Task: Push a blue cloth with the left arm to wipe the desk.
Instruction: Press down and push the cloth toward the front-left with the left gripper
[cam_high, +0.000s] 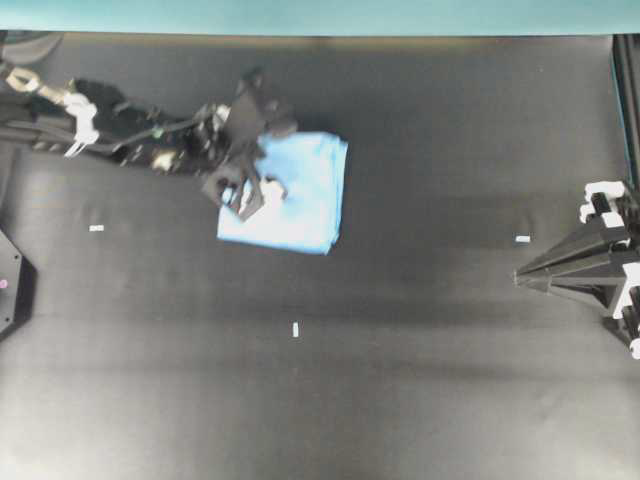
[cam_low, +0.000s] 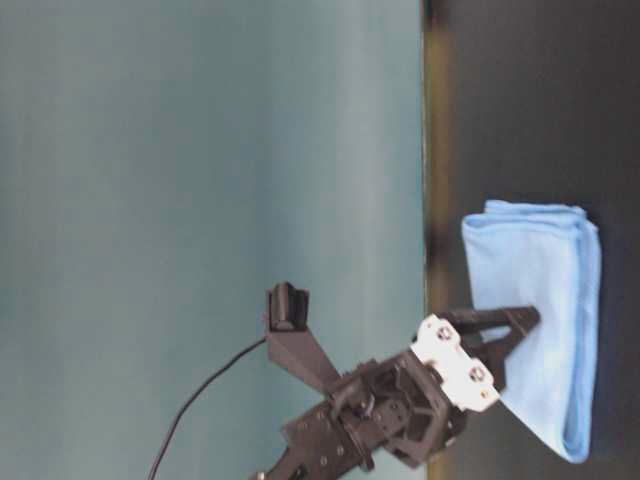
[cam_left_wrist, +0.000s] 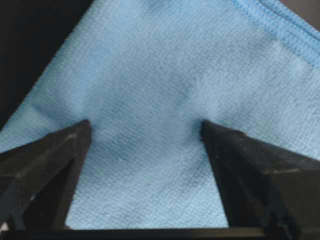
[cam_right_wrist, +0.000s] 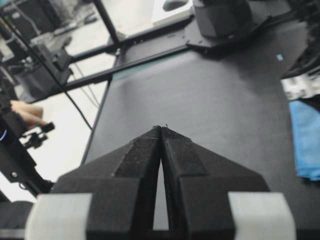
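Overhead: left gripper (cam_high: 243, 196) on blue cloth (cam_high: 300, 205)

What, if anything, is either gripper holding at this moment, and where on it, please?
Nothing is gripped. The left gripper is open, its fingertips pressed down on the blue cloth near its left edge. The right gripper is shut on nothing.

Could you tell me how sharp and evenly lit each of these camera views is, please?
Overhead: soft, with faint pale bands across the desk. Table-level: turned sideways, the left gripper slightly blurred. Left wrist: the blue cloth shows crisp weave, shaded between the fingers. Right wrist: the shut right gripper blurs near the lens, background bright.
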